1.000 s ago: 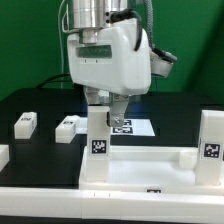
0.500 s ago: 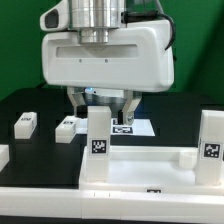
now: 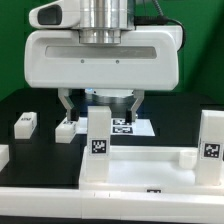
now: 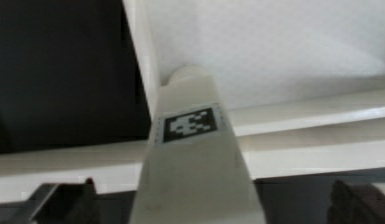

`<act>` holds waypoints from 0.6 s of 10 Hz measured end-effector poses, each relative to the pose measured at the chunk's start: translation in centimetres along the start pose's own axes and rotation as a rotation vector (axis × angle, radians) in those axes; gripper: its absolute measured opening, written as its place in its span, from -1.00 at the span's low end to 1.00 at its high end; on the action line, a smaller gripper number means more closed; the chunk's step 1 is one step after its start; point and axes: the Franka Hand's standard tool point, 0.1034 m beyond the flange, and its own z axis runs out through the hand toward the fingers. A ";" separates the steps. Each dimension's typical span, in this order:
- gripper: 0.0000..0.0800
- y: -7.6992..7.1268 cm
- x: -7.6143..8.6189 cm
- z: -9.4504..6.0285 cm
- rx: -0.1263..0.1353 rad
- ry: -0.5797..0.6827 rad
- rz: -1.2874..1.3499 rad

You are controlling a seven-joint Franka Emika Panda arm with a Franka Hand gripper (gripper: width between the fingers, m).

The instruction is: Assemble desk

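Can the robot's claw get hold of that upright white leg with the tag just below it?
Probably yes. The gripper hangs open over the upright leg; the wrist view shows the leg lined up between the fingers, nothing else in between.

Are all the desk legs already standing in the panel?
No: one loose leg and a second leg lie on the table, outside the panel.

We are finding no words or numbers to read, only seeing black-and-white square tags on the legs, the panel and the marker board [image 3: 138,127]
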 end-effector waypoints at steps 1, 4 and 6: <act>0.62 0.1 0.0 0.0 -0.011 0.000 -0.084; 0.32 0.3 0.0 0.0 -0.022 -0.002 -0.178; -0.03 0.3 0.0 0.0 -0.022 -0.003 -0.177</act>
